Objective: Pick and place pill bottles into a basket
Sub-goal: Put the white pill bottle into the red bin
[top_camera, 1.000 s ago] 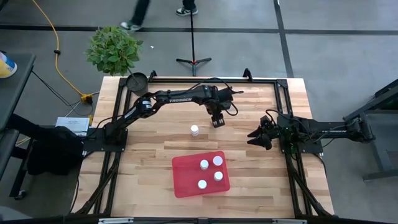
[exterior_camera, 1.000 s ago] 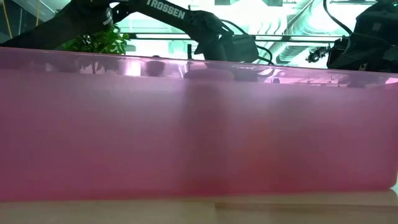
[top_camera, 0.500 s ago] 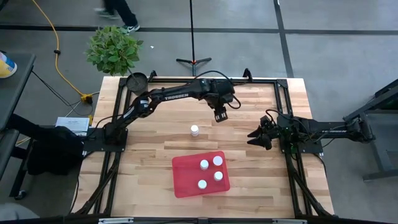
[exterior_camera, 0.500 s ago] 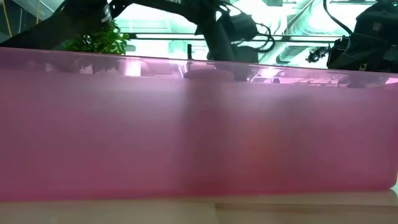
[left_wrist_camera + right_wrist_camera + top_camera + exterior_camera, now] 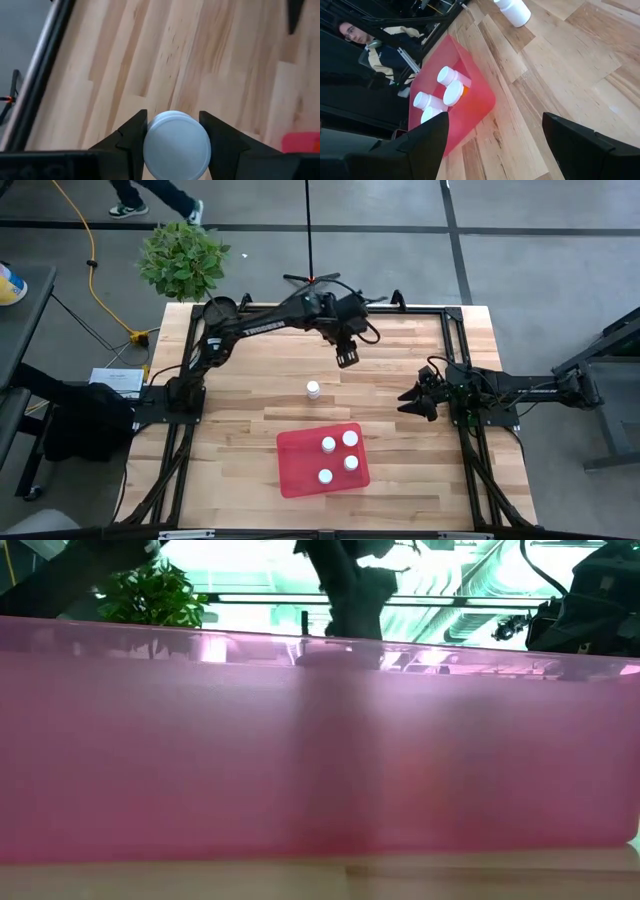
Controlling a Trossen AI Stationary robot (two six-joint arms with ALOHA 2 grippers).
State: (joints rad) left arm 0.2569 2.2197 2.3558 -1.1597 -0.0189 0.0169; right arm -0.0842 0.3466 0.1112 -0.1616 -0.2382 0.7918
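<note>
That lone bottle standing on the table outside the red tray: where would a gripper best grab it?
Probably from straight above, fingers closing on the sides of the bottle just under its white cap. It stands upright and alone on the bare table, so nothing blocks either side. The round body gives the fingers the same hold from any direction.

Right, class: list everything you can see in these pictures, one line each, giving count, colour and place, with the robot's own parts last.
Pill bottles in basket: four, white caps, inside the red tray.
Pill bottle on table: one, white cap, standing beyond the tray.
Held pill bottle: one, white cap, between the left fingers.
Basket: one, red, near edge of table.
Table: one, light wood.
Plant: one, green, far left corner.
Dark cup: one, beside the plant.
People: two, one seated at the left of the table, one walking beyond it.
Left end effector: shut on a bottle, above the table.
Right end effector: open, waiting at right.
</note>
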